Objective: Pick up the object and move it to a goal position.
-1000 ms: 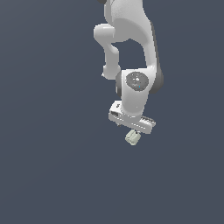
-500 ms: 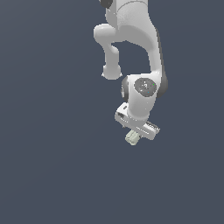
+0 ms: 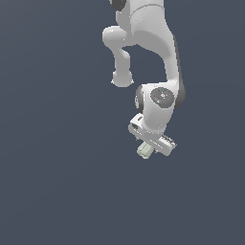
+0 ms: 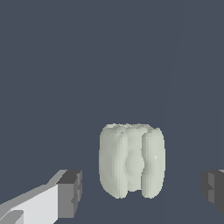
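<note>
The object [image 3: 144, 151] is a small pale greenish-white lumpy block with ridged, lobed sides. In the exterior view it shows just under the white hand of my gripper [image 3: 148, 149], which is tilted over it. In the wrist view the object [image 4: 131, 161] stands upright between the two dark fingertip pads [image 4: 70, 192]. There is a gap on each side of it, so the jaws stand apart and neither pad touches it. My gripper [image 4: 142, 192] is open around the object.
The white arm [image 3: 153, 57] comes down from the top of the exterior view. Around it there is only a plain dark blue-grey surface [image 3: 57, 182]; no goal marker shows.
The wrist and hand have shifted toward the exterior view's right and tilted more. The object has stayed at the same spot.
</note>
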### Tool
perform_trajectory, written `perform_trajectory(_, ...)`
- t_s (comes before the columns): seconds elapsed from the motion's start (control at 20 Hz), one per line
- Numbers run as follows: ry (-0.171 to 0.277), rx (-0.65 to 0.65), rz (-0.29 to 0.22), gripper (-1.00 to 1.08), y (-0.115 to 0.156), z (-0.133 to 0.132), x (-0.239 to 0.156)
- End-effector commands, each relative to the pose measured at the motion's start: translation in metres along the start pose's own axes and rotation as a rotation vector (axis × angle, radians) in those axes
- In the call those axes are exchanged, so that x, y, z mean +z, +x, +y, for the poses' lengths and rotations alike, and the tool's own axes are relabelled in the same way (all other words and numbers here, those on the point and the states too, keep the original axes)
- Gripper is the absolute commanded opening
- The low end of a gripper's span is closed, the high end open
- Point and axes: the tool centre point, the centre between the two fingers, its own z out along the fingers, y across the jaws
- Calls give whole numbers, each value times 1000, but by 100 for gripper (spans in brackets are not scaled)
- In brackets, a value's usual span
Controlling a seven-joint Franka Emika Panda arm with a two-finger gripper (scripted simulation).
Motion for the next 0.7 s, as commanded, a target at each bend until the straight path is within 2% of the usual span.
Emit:
perform_trajectory(0.0, 0, 0, 0, 100, 0, 0, 0)
perform_trajectory(0.25, 0, 1, 0, 100, 0, 0, 10)
perform_trajectory(0.65, 0, 4, 1, 100, -1, 1, 47)
